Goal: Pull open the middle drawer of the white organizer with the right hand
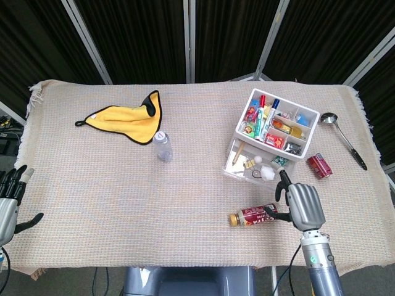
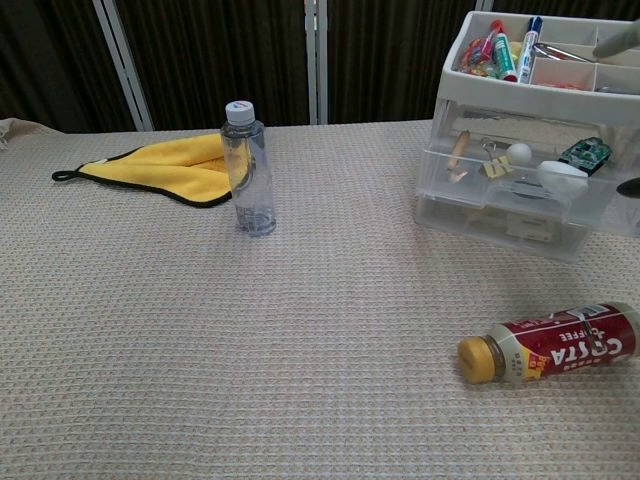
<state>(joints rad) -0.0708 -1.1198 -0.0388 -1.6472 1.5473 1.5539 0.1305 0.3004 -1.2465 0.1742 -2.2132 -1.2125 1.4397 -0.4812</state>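
The white organizer (image 1: pixel 281 120) stands at the right back of the table, its top tray full of pens and small items. Its middle drawer (image 1: pixel 254 166) is slid out toward me, with small bits showing inside; in the chest view the drawer (image 2: pixel 520 170) juts out from the organizer (image 2: pixel 520 95). My right hand (image 1: pixel 302 205) hovers just right of the drawer's front, fingers apart, holding nothing and off the drawer. The chest view shows only two of its fingertips (image 2: pixel 622 40) at the right edge. My left hand (image 1: pixel 9 200) rests open at the table's left edge.
A Costa coffee bottle (image 1: pixel 252 216) lies on its side just left of my right hand. A clear water bottle (image 1: pixel 163 147) stands mid-table, with a yellow cloth (image 1: pixel 128 117) behind it. A red can (image 1: pixel 320 165) and a ladle (image 1: pixel 345 139) lie right of the organizer.
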